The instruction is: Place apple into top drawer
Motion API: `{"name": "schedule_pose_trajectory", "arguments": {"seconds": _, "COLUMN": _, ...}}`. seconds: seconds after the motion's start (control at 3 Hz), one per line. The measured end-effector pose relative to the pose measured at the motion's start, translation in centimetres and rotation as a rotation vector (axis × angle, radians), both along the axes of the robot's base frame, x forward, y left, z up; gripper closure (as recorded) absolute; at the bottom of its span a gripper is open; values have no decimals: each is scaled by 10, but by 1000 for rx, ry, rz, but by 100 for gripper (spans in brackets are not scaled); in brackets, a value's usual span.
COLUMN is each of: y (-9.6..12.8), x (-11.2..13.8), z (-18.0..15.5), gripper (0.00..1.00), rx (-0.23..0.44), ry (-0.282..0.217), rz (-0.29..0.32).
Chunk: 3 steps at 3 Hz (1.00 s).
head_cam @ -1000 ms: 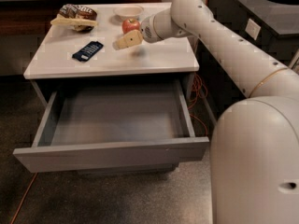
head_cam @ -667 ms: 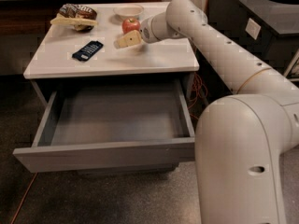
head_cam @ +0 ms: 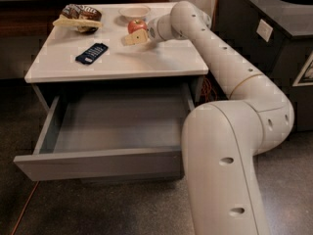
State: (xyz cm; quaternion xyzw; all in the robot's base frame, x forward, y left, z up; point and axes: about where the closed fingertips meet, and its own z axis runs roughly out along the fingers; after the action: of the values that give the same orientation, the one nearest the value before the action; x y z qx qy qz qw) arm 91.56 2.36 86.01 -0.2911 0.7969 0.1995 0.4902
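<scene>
The apple (head_cam: 137,24), red with a yellowish patch, sits on the white tabletop (head_cam: 161,58) near its back edge, just in front of a shallow white bowl (head_cam: 134,11). My gripper (head_cam: 133,35) reaches in from the right and is at the apple, right against its front side. The top drawer (head_cam: 105,165) is pulled wide open below the tabletop. Its plain grey interior (head_cam: 120,119) has nothing in it.
A dark blue flat device (head_cam: 91,53) lies on the tabletop's left half. A snack bag (head_cam: 78,17) sits at the back left. My arm (head_cam: 230,146) fills the right foreground beside the drawer. A dark cabinet (head_cam: 274,28) stands at the right.
The arm's near links have swung further into view on the right of the drawer. The gripper has stayed by the apple, shifting only slightly towards it. The apple has not moved.
</scene>
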Motion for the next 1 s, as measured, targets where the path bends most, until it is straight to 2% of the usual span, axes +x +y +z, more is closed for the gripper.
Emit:
{"name": "schedule_pose_trajectory", "arguments": {"seconds": 0.67, "y": 9, "x": 32, "z": 12, "gripper": 0, "rx": 25, "ry": -54, "rz": -31}}
{"name": "schedule_pose_trajectory", "arguments": {"seconds": 1.0, "y": 7, "x": 46, "z": 13, "gripper": 21, "rx": 33, "ry": -71, "rz": -60}}
